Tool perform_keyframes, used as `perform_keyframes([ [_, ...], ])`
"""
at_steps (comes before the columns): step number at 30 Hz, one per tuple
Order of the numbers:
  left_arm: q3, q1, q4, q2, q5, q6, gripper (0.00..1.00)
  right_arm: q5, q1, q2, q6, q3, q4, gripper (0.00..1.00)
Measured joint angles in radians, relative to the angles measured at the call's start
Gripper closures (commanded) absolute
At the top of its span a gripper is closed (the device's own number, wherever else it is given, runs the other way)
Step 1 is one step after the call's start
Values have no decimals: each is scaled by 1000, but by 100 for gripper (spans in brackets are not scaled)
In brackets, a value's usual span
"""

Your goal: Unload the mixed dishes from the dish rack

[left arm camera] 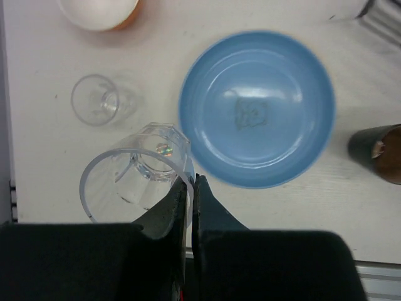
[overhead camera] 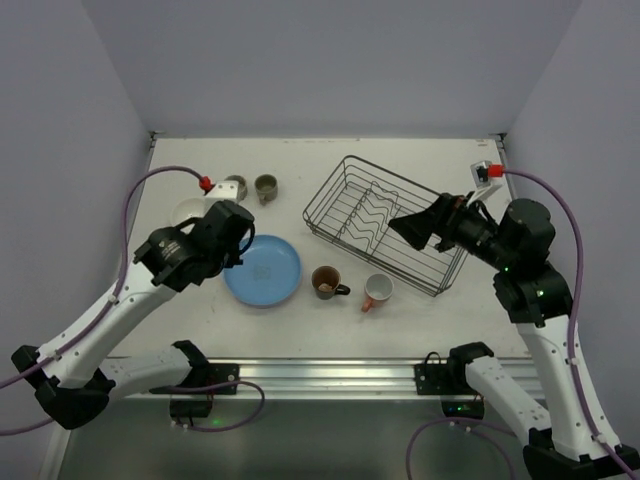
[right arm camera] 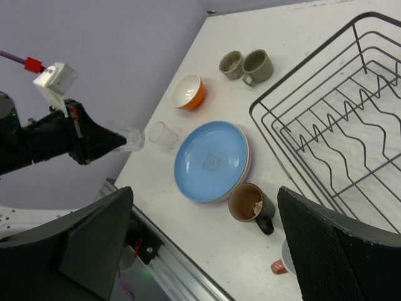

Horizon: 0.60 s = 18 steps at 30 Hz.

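Note:
My left gripper (left arm camera: pixel 191 182) is shut on the rim of a clear glass (left arm camera: pixel 135 175), held left of the light blue plate (left arm camera: pixel 257 110). From the right wrist view this held glass (right arm camera: pixel 130 139) looks tilted, close to a second clear glass (right arm camera: pixel 164 135) standing on the table. My right gripper (overhead camera: pixel 400 228) stands open over the black wire dish rack (overhead camera: pixel 330 190), nothing between its fingers. The dish rack (right arm camera: pixel 326 125) shows only its wavy dividers. The blue plate (overhead camera: pixel 262 271) tops a stack with tan and lilac edges showing.
An orange bowl (right arm camera: pixel 188 91) with a white inside and two olive cups (overhead camera: pixel 266 186) sit at the back left. A brown mug (overhead camera: pixel 326 282) and a white mug (overhead camera: pixel 378 290) stand in front of the rack. The table's metal front rail (overhead camera: pixel 320 375) runs along the near edge.

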Motion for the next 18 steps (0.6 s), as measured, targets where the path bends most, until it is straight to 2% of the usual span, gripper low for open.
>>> perform_keyframes([
  [3,-147,77,-16,-31,48,-13,100,-1,0,-9,-36,-15,-19,1],
  [7,-327,92,-31,-23,119,-63,100,-6,0,-23,-77,-40,-24,1],
  [18,-480,100,110,64,221,-160,100,-54,0,-34,-144,-98,-33,1],
])
